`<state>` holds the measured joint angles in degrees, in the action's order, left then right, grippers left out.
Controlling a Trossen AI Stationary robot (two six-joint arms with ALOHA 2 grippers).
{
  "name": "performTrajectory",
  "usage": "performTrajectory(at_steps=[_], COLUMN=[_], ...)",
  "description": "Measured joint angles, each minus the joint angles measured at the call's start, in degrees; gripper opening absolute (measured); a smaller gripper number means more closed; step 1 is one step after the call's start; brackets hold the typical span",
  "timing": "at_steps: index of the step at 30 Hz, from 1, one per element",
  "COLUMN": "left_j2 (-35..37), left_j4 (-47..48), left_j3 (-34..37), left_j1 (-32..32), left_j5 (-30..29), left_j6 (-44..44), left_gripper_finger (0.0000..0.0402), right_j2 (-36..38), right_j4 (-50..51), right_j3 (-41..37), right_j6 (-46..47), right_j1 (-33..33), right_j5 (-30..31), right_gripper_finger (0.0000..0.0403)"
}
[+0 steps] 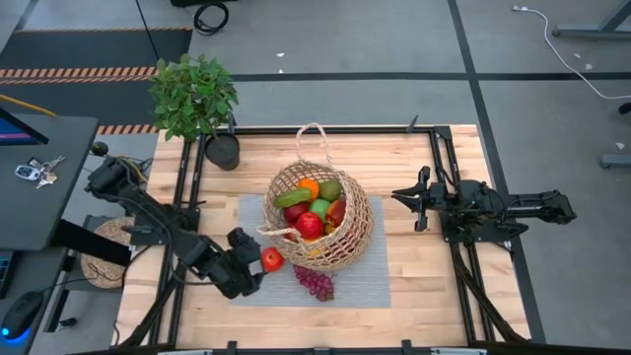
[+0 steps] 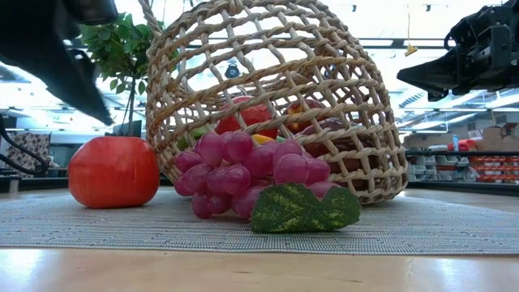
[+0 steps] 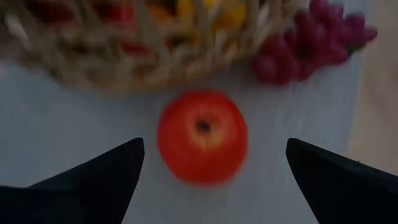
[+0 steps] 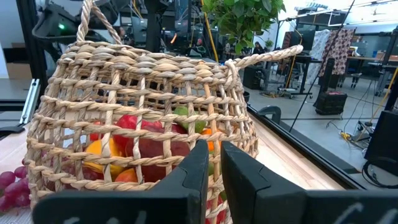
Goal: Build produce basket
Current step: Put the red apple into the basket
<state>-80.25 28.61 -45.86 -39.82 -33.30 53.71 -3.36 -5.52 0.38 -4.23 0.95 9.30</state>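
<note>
Left hand [image 1: 254,271], fingers spread wide and empty, hovers over the loose red apple [image 1: 272,259] at the basket's [image 1: 357,237] 8 o'clock, apparently for pickup; right hand [image 1: 406,198] waits shut at 3 o'clock.

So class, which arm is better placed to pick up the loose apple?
The left: its open claw hovers over the red apple. The right claw is shut, beyond the basket.
</note>
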Motion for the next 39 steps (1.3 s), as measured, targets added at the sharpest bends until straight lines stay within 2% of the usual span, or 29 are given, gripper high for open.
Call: performTrajectory(at_steps=[5, 8, 14, 18, 27, 39], left_j2=[0.0, 0.0, 0.0, 0.0, -0.8, -12.4], left_j4=[-7.6, -11.6, -23.4, -28.2, -36.4, -44.9], left_j3=[2.9, 5.1, 12.5, 15.9, 19.2, 19.4], left_j1=[-1.5, -1.7, 0.0, 0.6, 1.2, 1.5], left_j5=[-10.9, -13.4, -13.0, -12.1, -8.9, -6.2], left_j6=[-5.9, -6.6, -5.7, -3.1, -3.3, -4.0], left_gripper_finger=[0.0400, 0.0400, 0.0400, 0.0400, 0.0400, 0.0400], right_j2=[0.0, 0.0, 0.0, 0.0, 0.0, 0.0], right_j4=[0.0, 0.0, 0.0, 0.0, 0.0, 0.0], right_j3=[0.0, 0.0, 0.0, 0.0, 0.0, 0.0], right_j6=[0.0, 0.0, 0.0, 0.0, 0.0, 0.0], right_j1=[0.0, 0.0, 0.0, 0.0, 0.0, 0.0], right_j5=[0.0, 0.0, 0.0, 0.0, 0.0, 0.0], right_gripper_finger=[0.0050, 0.0050, 0.0050, 0.0050, 0.0050, 0.0050])
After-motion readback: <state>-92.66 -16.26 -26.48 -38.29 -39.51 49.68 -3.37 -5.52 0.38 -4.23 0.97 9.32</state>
